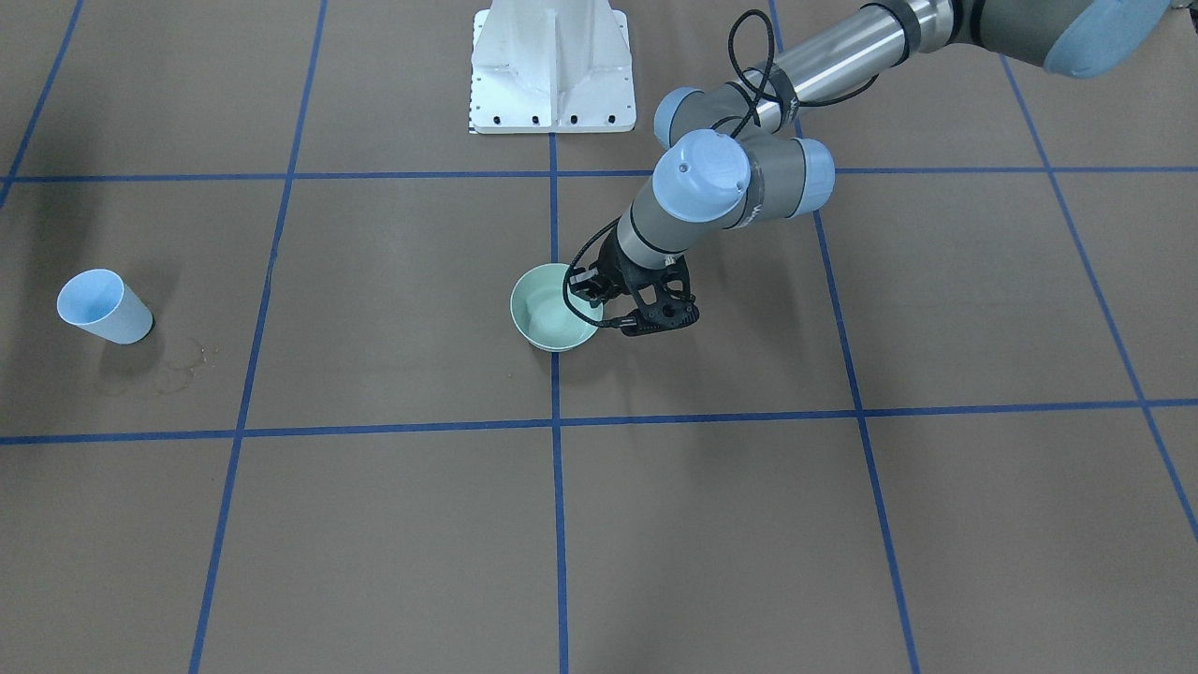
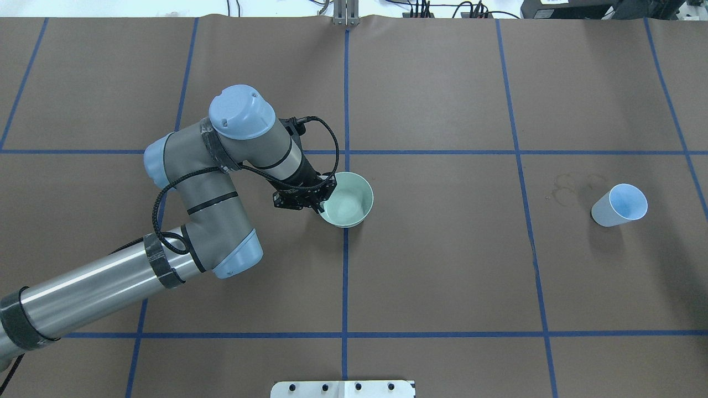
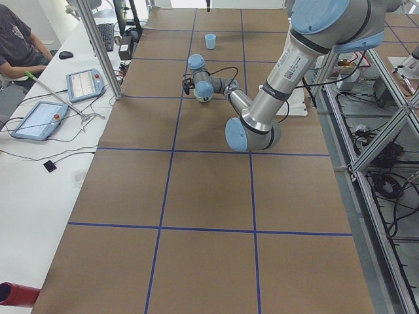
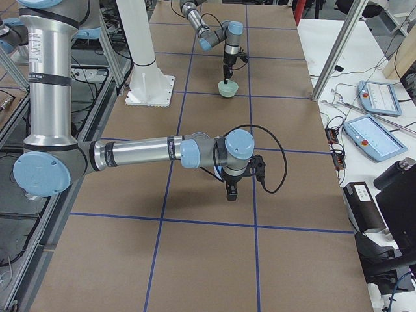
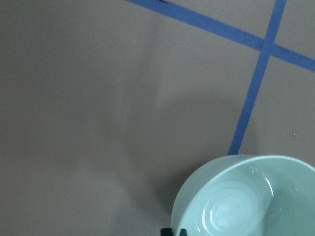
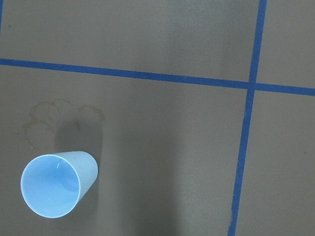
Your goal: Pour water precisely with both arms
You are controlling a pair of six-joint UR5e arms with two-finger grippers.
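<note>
Left fingers (image 2: pixel 319 204): we see them pinching the bowl (image 2: pixel 366 205) rim.
Right fingers (image 4: pixel 229 193): open or closed, we cannot tell; holding nothing.
Cup (image 2: pixel 619 205): upright on desk (image 2: pixel 442 265), well apart.

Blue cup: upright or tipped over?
Upright. The blue cup stands on its base with its open mouth up. The exterior left view also shows it standing straight.

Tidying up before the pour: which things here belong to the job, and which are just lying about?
Job: green bowl, blue cup, left gripper at the bowl's rim, right gripper.
Lying about: ring stains by the cup, white pedestal base, tablets.
</note>
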